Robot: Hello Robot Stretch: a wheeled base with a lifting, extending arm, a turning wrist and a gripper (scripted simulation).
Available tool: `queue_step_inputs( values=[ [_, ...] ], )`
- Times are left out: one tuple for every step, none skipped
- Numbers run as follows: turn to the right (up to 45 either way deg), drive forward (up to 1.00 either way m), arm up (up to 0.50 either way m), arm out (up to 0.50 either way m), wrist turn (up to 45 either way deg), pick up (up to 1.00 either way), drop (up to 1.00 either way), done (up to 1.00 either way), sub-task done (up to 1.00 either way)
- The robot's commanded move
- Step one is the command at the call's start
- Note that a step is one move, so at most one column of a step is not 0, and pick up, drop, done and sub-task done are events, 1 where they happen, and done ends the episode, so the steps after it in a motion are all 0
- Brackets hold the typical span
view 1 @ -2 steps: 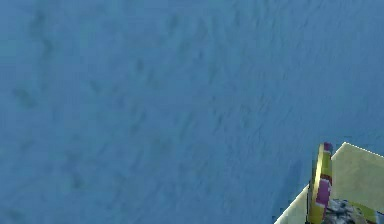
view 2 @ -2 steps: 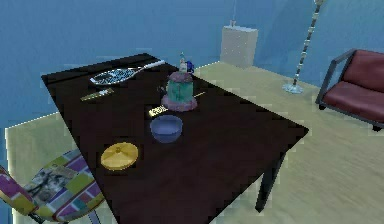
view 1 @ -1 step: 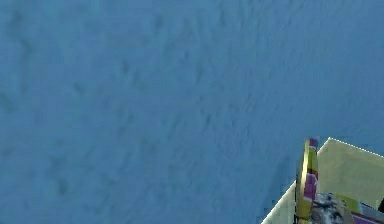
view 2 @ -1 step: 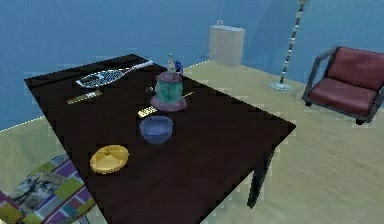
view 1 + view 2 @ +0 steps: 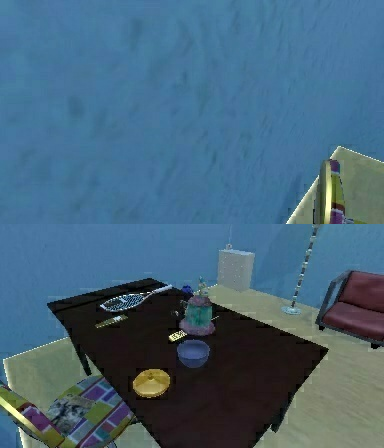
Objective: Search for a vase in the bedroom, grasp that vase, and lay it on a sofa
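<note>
Looking ahead, a blue wall (image 5: 150, 100) stands close. In the forward view's lower right corner there is a wedge of pale floor (image 5: 362, 175), and the yellow and purple edge of a chair (image 5: 333, 190) pokes up beside it.

Out to the arm side, a dark table (image 5: 250, 374) runs across pale wood flooring. Near its middle stands a teal vessel (image 5: 201, 317) with a pinkish top and thin sprigs, vase-like in shape. Just beside it, toward the near edge, lies a small yellow and black thing (image 5: 176, 336), then a blue bowl (image 5: 193, 352) and a yellow dish (image 5: 152, 383). A racket (image 5: 130, 298) lies at the far left end. A patchwork chair (image 5: 75, 414) sits at the lower left corner. Against the far wall are a white box (image 5: 236, 269), a lamp pole (image 5: 300, 274) and a red-cushioned seat (image 5: 355, 312). The pincer's state I cannot tell.
</note>
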Motion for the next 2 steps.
queue_step_inputs(
  values=[
    [0.0, 0.00, 0.50, 0.00, 0.0, 0.00, 0.00, 0.00, 0.00],
    [0.0, 0.00, 0.38, 0.00, 0.0, 0.00, 0.00, 0.00, 0.00]
  ],
)
